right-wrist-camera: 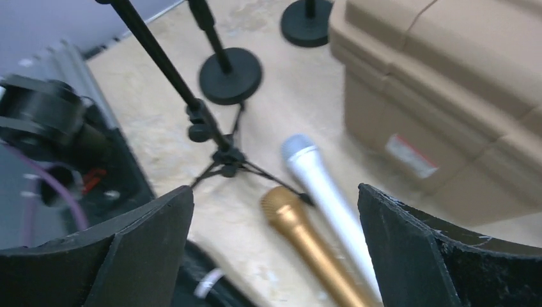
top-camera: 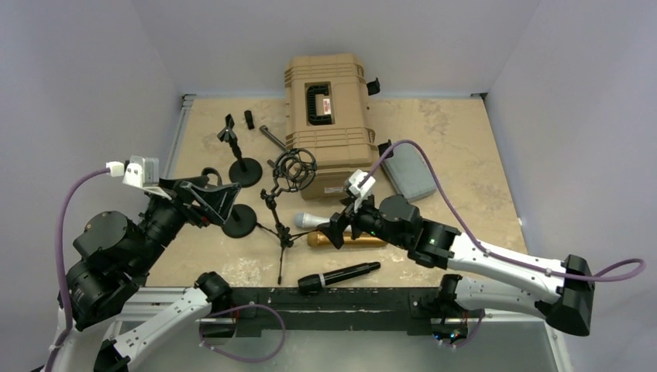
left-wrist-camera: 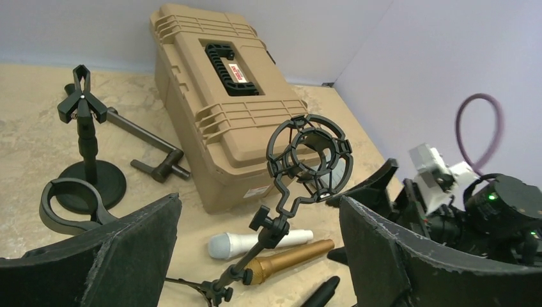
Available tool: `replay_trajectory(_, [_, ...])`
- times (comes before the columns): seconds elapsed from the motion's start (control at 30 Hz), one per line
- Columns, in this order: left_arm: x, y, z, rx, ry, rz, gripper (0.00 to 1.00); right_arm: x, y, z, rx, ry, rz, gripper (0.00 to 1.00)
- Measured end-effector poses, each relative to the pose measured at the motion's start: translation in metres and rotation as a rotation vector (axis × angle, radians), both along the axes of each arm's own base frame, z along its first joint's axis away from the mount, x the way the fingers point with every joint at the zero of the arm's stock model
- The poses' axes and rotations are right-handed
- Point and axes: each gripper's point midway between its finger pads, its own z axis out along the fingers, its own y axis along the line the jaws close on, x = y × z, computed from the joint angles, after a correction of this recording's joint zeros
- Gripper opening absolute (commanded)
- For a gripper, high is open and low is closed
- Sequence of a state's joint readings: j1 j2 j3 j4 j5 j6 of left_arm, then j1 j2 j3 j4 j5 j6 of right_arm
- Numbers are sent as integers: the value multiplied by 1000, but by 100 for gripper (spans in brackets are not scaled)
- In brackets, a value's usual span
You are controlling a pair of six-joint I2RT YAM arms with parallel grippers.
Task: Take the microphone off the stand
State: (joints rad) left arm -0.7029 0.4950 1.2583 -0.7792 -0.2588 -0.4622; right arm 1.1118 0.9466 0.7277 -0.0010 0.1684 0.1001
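Observation:
A black tripod stand (top-camera: 280, 232) carries a ring-shaped shock mount (top-camera: 294, 170) that holds nothing; it also shows in the left wrist view (left-wrist-camera: 310, 157). A white microphone (top-camera: 314, 220), a gold microphone (top-camera: 349, 240) and a black microphone (top-camera: 338, 277) lie flat on the table by the tripod's feet. My right gripper (top-camera: 341, 225) is open, well above the white (right-wrist-camera: 326, 192) and gold (right-wrist-camera: 307, 243) microphones, holding nothing. My left gripper (top-camera: 221, 200) is open and empty, left of the tripod, facing the mount (left-wrist-camera: 259, 211).
A tan hard case (top-camera: 325, 116) stands at the back, a grey pouch (top-camera: 411, 172) to its right. Two round-base stands sit on the left: one with a clip (top-camera: 245, 172), one with a ring holder (top-camera: 239, 221). A black rod (top-camera: 273, 137) lies by the case.

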Motion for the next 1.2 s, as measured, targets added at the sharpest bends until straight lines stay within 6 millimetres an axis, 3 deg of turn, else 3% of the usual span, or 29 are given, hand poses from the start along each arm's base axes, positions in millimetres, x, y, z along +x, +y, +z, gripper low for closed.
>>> replay_trajectory(0.17, [2, -2, -1, -6, 6, 0, 91, -17, 37, -27, 162, 339, 74, 87])
replay_trajectory(0.27, [2, -3, -3, -9, 14, 0, 91, -29, 48, -43, 279, 524, 146, 85])
replay_trajectory(0.57, [2, -3, -4, -21, 21, 0, 91, -29, 77, -64, 445, 866, 197, 76])
replay_trajectory(0.9, [0, 0, -4, -25, 22, 9, 91, -14, 95, -78, 532, 1014, 128, 60])
replay_trajectory(1.03, [-1, 1, -5, -23, 24, 11, 91, -4, 104, -73, 561, 1018, 112, 52])
replay_trajectory(1.2, [-2, 4, -6, -23, 22, 19, 91, -2, 122, -66, 584, 1020, 147, 49])
